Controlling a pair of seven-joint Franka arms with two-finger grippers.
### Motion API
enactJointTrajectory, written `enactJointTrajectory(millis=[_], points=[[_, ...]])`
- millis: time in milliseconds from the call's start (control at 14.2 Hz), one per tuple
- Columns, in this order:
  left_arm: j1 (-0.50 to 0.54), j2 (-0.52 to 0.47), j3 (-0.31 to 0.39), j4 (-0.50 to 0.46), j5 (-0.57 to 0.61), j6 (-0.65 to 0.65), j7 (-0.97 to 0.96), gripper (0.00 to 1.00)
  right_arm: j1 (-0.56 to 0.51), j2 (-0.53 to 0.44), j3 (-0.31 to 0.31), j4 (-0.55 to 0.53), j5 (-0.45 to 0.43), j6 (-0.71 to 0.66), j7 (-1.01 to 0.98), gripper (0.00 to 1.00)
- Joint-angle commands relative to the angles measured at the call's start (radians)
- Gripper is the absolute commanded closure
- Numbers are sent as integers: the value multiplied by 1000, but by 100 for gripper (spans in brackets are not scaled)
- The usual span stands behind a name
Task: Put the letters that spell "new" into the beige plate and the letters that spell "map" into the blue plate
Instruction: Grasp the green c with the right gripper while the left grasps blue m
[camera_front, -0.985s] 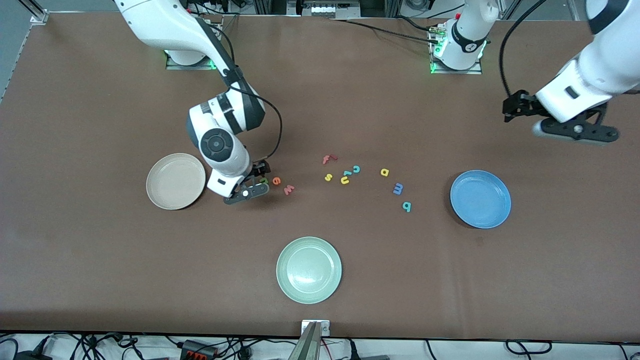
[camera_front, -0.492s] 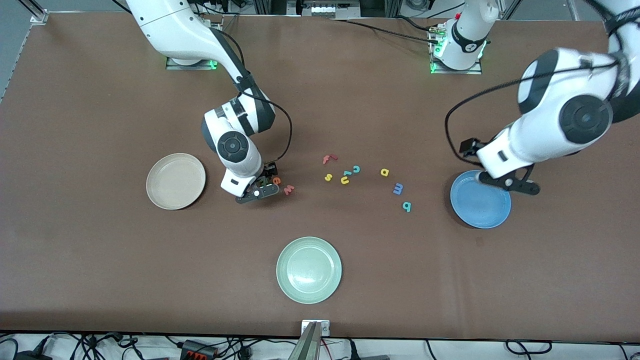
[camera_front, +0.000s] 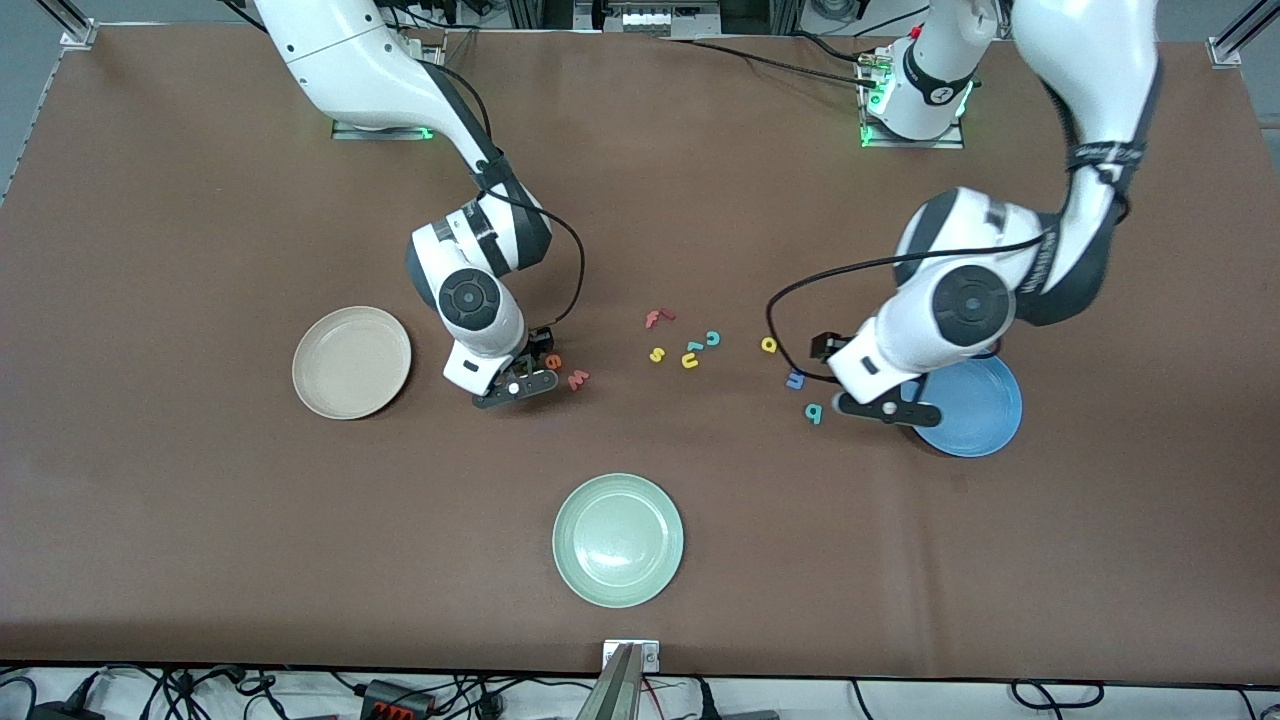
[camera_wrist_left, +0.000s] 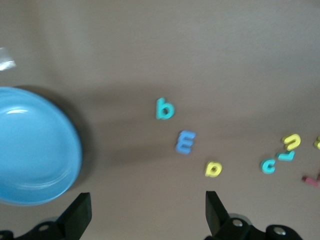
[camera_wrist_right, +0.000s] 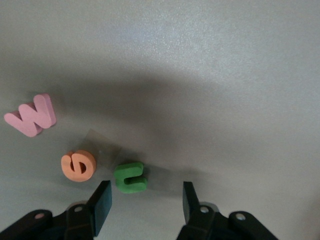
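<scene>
The green n (camera_wrist_right: 130, 177) lies on the table just off the tips of my right gripper (camera_wrist_right: 145, 202), which is open with nothing between its fingers. The orange e (camera_wrist_right: 78, 165) (camera_front: 552, 362) sits beside the n, and the pink w (camera_wrist_right: 32, 115) (camera_front: 578, 380) a little past it. In the front view the right gripper (camera_front: 530, 362) hides the n, and the beige plate (camera_front: 351, 362) lies beside it. My left gripper (camera_wrist_left: 147, 215) (camera_front: 862, 392) hangs wide open and empty by the blue plate (camera_front: 975, 405) (camera_wrist_left: 35, 145). Nearby lie the teal p (camera_wrist_left: 164, 108), blue m (camera_wrist_left: 185, 142) and yellow a (camera_wrist_left: 213, 169).
A pale green plate (camera_front: 617, 540) sits nearest the front camera, mid-table. A red f (camera_front: 657, 318), yellow s (camera_front: 657, 354), yellow u (camera_front: 690, 360) and teal c (camera_front: 713, 338) lie clustered between the two letter groups. The left arm overhangs the blue plate's edge.
The left arm swung in from its end of the table and now hangs by the blue plate near the m and p. The right gripper edged toward the e and its jaws narrowed.
</scene>
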Motion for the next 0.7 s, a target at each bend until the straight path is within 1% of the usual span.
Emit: enactJointTrajectory(millis=[0,141,281,352,422,492,563,633], points=[[-1,-10,1,-145,2,203,-13,0,10,17,-7,11,21,19,6,34],[-14,8,3,-211,2,332,-12,0,11,28,-7,12,21,37,6,34],[-18,49,1,-220,2,379,-10,0,11,32,-7,14,21,48,6,34],[-27,69,3,-220,2,399,-10,4,11,31,-7,14,21,48,6,34],[-36,89,3,-219,3,414,-10,11,11,31,-7,14,21,47,7,34],[-44,103,3,-219,13,424,-10,22,11,31,-7,14,21,47,7,37],[-47,109,4,-219,34,436,-10,31,11,31,-7,14,21,48,6,42],[-47,123,3,-214,58,445,-12,37,11,31,-7,14,19,47,4,50]])
